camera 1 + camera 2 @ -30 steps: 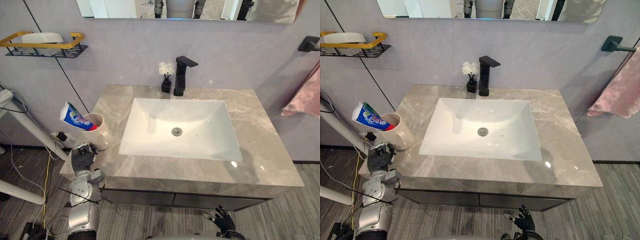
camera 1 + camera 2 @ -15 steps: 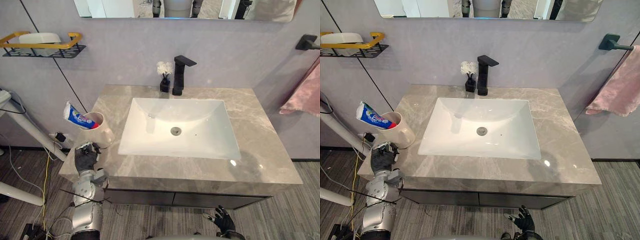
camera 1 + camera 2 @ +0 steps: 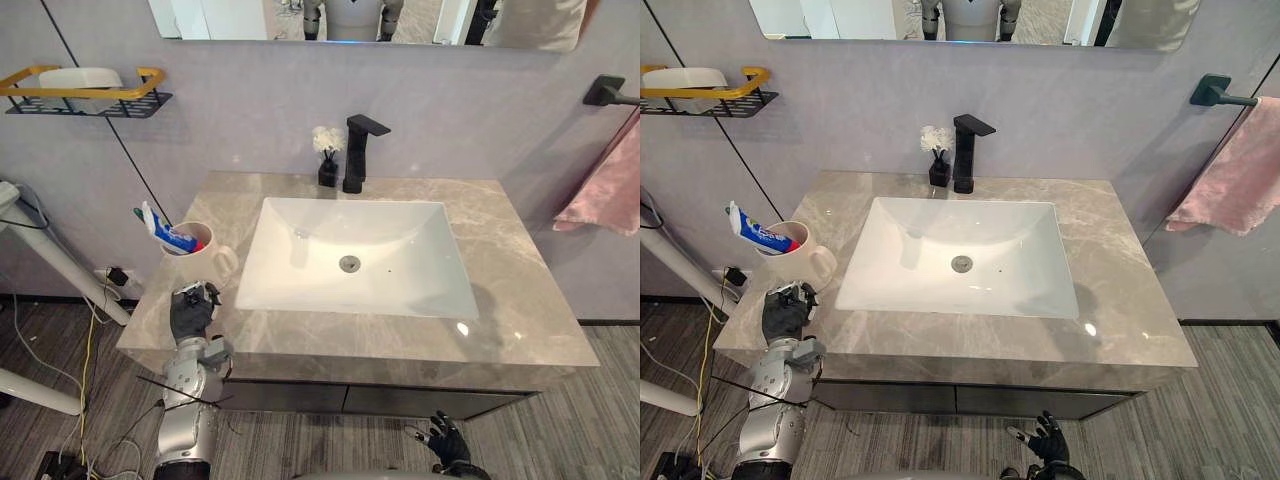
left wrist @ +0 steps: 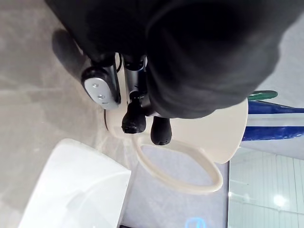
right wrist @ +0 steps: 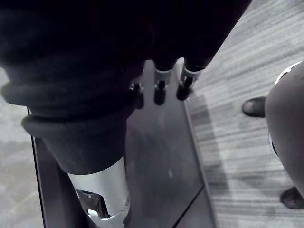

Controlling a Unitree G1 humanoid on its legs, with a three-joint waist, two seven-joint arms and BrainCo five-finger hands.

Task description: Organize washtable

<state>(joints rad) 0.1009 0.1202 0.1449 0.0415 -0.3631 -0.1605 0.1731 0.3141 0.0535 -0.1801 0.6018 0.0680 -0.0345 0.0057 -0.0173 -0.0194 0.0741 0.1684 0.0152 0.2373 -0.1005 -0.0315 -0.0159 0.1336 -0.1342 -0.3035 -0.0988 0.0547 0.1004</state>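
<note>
At the front left corner of the tabletop [image 3: 505, 235], the left hand [image 3: 192, 310] sits just before the upright mug [image 3: 197, 265] (toothpaste [image 3: 168, 233] leaning left); whether it grips, I cannot tell. The right hand [image 3: 447, 441] hangs loose-fingered, well apart.

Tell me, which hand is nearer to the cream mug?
Left. The left hand is right in front of the mug; the right hand hangs below the counter, far off.

You've got open counter [image 3: 520, 270] right of the sink [image 3: 400, 250] and along the near edge. Far centre is blocked by faucet [image 3: 356, 155] and flower vase [image 3: 327, 170]. Left strip is tight: mug [image 3: 200, 260] stands there, left hand [image 3: 190, 312] just near of it.
</note>
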